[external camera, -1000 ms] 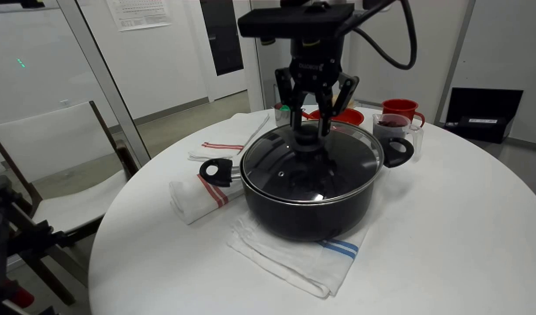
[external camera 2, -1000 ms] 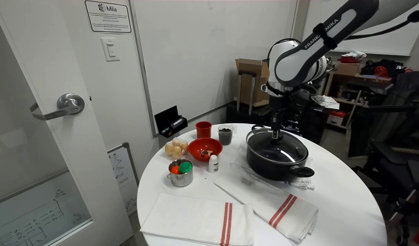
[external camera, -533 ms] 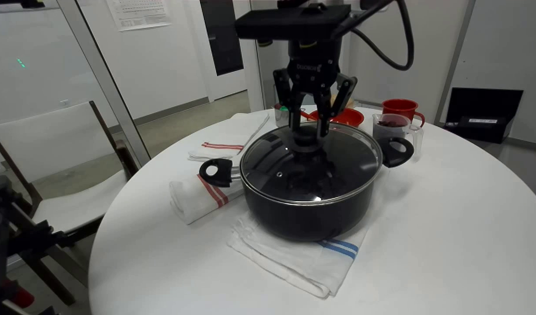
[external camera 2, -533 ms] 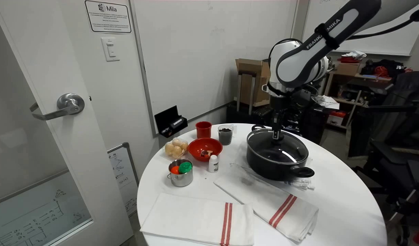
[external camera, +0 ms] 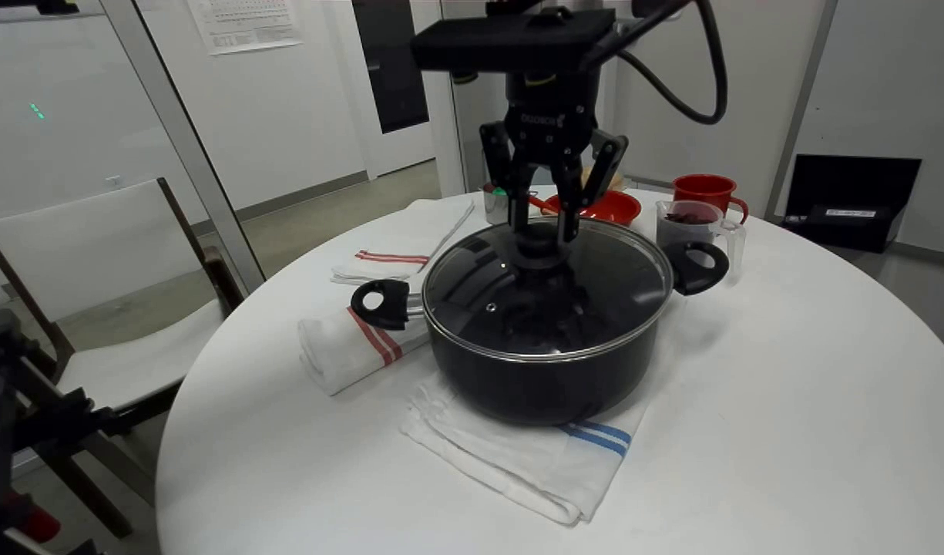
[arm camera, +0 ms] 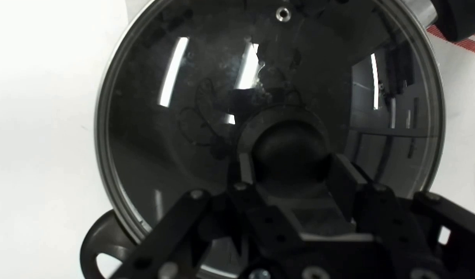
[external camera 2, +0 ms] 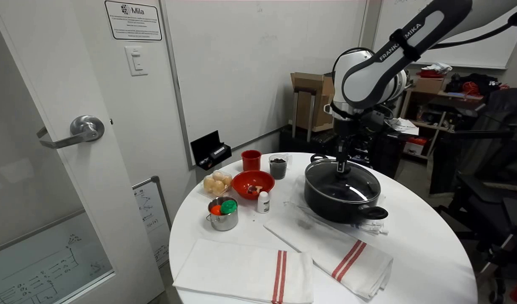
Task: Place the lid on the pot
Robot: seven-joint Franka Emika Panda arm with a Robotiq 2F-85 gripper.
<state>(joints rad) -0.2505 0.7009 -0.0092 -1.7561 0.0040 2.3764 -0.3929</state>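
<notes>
The lid [external camera: 479,316], clear glass with a metal rim and black knob, lies over the black pot [external camera: 549,389]. Its rim lines up closely with the pot's rim in both exterior views, the lid [external camera 2: 359,185] above the pot [external camera 2: 330,207]. I cannot tell whether it is fully seated. My gripper [external camera: 545,230] points straight down with its fingers closed on the knob; it also shows in an exterior view [external camera 2: 341,166]. In the wrist view my gripper [arm camera: 291,166] has a finger on each side of the knob of the lid [arm camera: 175,135]. The pot's inside is hidden.
The pot stands on a folded blue-striped towel [external camera: 533,470] on the round white table [external camera: 787,432]. Near it are red-striped towels [external camera 2: 326,253], a red bowl [external camera 2: 243,185], a red mug [external camera 2: 251,160], a measuring cup [external camera 2: 278,169], a small bottle [external camera 2: 263,203] and a metal cup [external camera 2: 223,221].
My gripper and the lid have shifted slightly together, left and a little down in an exterior view. The lid's rim now sits closer over the pot's rim. The pot has not moved.
</notes>
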